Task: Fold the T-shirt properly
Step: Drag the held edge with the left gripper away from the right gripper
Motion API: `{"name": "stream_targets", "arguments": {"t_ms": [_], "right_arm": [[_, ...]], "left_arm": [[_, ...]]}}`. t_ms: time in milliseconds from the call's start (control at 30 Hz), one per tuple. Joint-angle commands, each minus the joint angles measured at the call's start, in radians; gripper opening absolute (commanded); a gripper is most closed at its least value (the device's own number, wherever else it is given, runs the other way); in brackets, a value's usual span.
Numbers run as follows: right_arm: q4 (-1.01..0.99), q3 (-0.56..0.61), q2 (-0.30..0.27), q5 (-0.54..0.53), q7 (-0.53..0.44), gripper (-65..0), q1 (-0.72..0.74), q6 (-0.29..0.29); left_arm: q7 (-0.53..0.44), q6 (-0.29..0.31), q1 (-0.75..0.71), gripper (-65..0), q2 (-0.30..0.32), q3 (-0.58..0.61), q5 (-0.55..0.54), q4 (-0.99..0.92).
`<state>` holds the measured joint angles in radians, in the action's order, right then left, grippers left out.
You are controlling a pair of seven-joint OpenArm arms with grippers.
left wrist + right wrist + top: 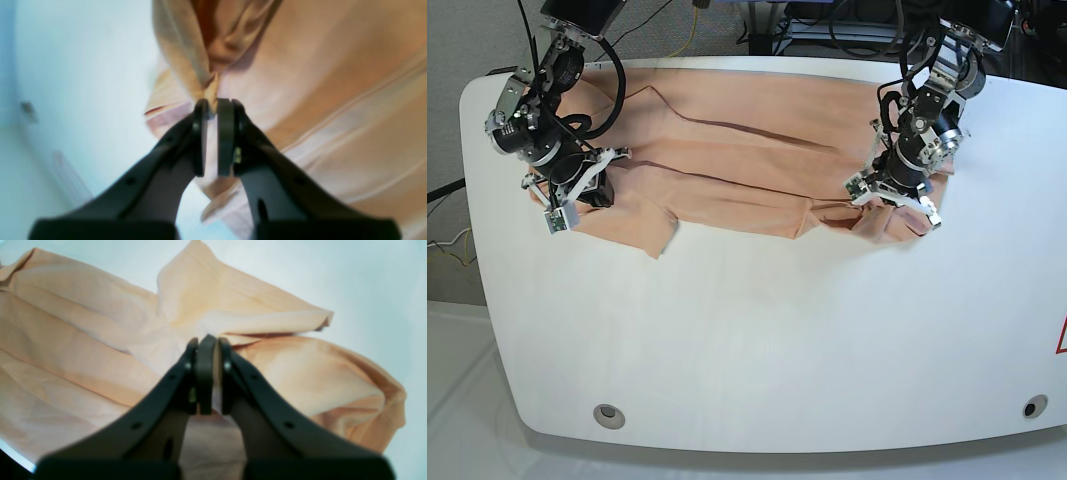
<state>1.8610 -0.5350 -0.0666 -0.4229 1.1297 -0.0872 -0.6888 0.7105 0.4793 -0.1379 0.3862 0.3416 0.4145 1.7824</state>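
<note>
The peach T-shirt [727, 170] lies rumpled across the far half of the white table [777, 330], with a long fold running through it. My left gripper [890, 203], on the right of the base view, is shut on a bunched bit of the shirt's edge. In the left wrist view the fingertips [212, 108] pinch a raised fold of the cloth [333, 83]. My right gripper [590, 190], on the left of the base view, is shut on the shirt's other end. In the right wrist view its tips [209, 345] clamp the fabric [83, 340]. No yellow print shows.
The table's near half is bare white, with a round hole [608, 413] at the front left and another [1027, 407] at the front right. Cables [687, 25] and equipment sit behind the far edge. A red mark [1061, 337] shows at the right edge.
</note>
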Motion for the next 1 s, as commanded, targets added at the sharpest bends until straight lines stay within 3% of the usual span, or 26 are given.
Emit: {"name": "stream_targets", "arguments": {"t_ms": [0, 400, 767, 967], "right_arm": [[0.015, -0.001, -0.011, -0.014, -0.021, -63.1, 0.008, -0.004], [0.015, -0.001, -0.011, -0.014, -0.021, -63.1, 0.008, -0.004], [0.015, -0.001, -0.011, -0.014, -0.021, -63.1, 0.008, -0.004], [0.015, -0.001, -0.011, -0.014, -0.021, -63.1, 0.008, -0.004]], "left_arm": [[-0.007, -0.003, -0.013, -62.1, 0.029, 0.027, 0.048, 0.015], [-0.007, -0.003, -0.107, -62.1, 0.063, 0.084, 0.205, 0.017], [-0.007, -0.003, -0.119, -62.1, 0.125, 0.083, 0.28, 0.018], [-0.009, -0.003, -0.113, -62.1, 0.119, 0.038, 0.284, 0.02]]}}
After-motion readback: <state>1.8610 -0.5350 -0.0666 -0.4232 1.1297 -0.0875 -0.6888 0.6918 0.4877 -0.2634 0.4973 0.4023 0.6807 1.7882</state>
